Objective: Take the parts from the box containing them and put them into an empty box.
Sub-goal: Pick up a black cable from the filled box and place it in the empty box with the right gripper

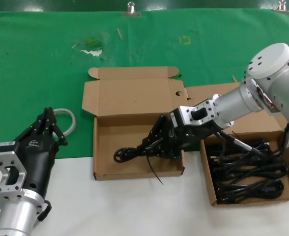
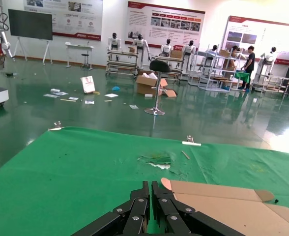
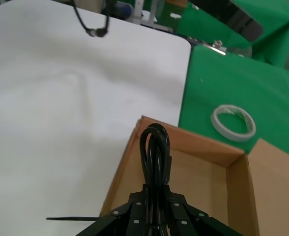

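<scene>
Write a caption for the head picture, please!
Right gripper lowers a bundled black power cord into the empty brown cardboard box.

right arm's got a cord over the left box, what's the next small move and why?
Probably lower a little and open. The right gripper is shut on a cord whose looped end already hangs just over the empty box floor, inside its walls. The remaining cords wait in the other box. The left gripper sits parked beside the empty box.

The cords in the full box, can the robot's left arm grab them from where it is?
Probably not. The left gripper sits shut at the far left, and the empty box plus the right gripper, holding a cord, lie between it and the cords.
</scene>
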